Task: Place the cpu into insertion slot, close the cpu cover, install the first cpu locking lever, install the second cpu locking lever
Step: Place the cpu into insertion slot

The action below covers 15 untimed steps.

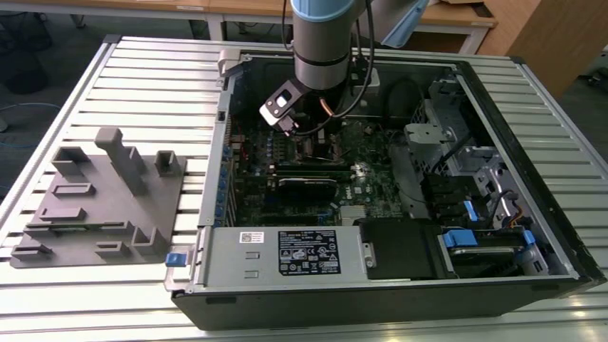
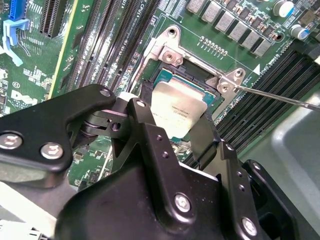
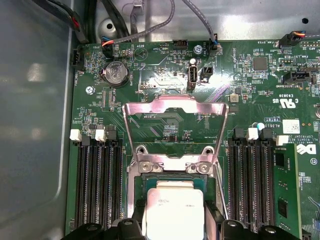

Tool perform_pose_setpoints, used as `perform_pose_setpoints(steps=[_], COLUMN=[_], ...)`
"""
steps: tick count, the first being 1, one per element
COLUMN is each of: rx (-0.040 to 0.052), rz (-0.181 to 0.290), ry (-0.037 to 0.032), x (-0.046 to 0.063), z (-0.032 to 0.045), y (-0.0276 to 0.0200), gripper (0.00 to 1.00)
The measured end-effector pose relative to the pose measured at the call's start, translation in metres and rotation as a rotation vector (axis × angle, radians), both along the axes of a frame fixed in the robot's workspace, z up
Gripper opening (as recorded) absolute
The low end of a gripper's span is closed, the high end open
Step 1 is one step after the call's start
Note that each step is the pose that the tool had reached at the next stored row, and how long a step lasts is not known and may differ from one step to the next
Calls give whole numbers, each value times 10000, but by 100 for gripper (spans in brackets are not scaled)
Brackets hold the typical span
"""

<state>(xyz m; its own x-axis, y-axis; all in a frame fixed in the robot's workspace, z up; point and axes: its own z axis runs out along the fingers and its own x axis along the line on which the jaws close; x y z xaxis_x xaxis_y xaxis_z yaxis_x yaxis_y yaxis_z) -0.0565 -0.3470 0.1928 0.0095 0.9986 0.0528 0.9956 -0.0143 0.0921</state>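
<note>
- One grey moulded fixture tray (image 1: 95,206) lies on the slatted table (image 1: 57,299) at the exterior view's left, well apart from the work.
- Mid-scene, inside the open computer case (image 1: 532,142), the gripper (image 1: 309,137) reaches down to the green motherboard (image 1: 314,187). In both wrist views its jaws look clenched on two opposite edges of the cpu (image 2: 177,107).
- The chip sits over the insertion slot (image 2: 169,78); whether it is seated or just above, I cannot tell. The cpu cover (image 3: 175,106) stands swung open on its hinge, clear of the chip.
- Handling, as a judgement: light, thin, rigid, with a smooth metal top. The underside and the socket contacts are likely fragile, so the side edges are the place to hold it.
- It lies flat, metal top upward. Being square it has no long axis, and its edges run parallel to the slot's rim and the memory slots (image 3: 97,180).
- At the exterior view's right are drive bays with blue tabs (image 1: 456,239).
</note>
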Motion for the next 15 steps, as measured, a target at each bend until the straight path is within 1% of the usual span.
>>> perform_pose_setpoints(steps=[9, 15], rx=[-11, -14], rz=[0, 0], ry=[7, 9], x=[-3, -3], z=[-38, -39], y=[-3, -5], gripper=[54, 54])
